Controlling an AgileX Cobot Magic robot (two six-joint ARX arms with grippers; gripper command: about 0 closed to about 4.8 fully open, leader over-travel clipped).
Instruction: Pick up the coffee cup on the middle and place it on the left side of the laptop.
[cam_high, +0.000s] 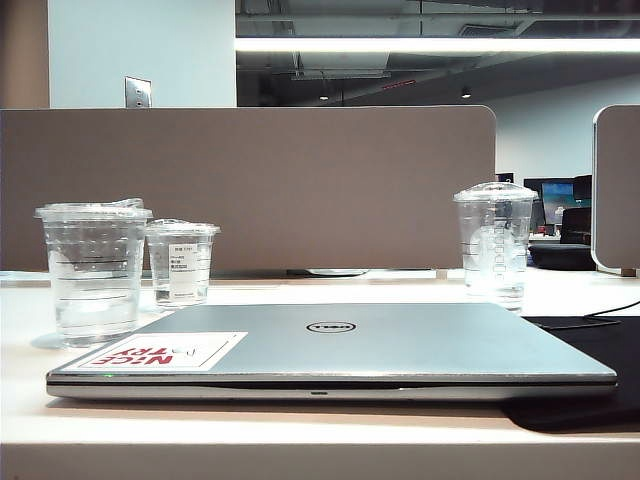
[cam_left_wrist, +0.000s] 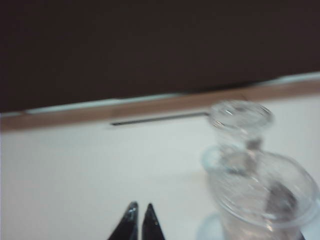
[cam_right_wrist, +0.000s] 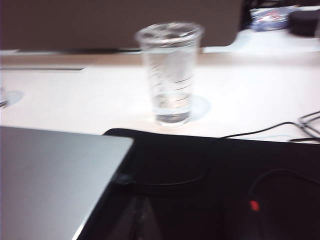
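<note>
Coffee cup, clear and unlabelled, is seen standing on the desk just left of the laptop, whose lid bears the Dell logo and a white "NICE TRY" sticker. The left gripper is held near it, jaws together, empty. The right gripper is blurred; its jaws are together, empty.

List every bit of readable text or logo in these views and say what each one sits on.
"NICE TRY", red, upside down: white sticker on the laptop lid.
Round logo mid-lid: "DELL".
White label on the short cup: print too small.
Wrist views: no readable text.
</note>
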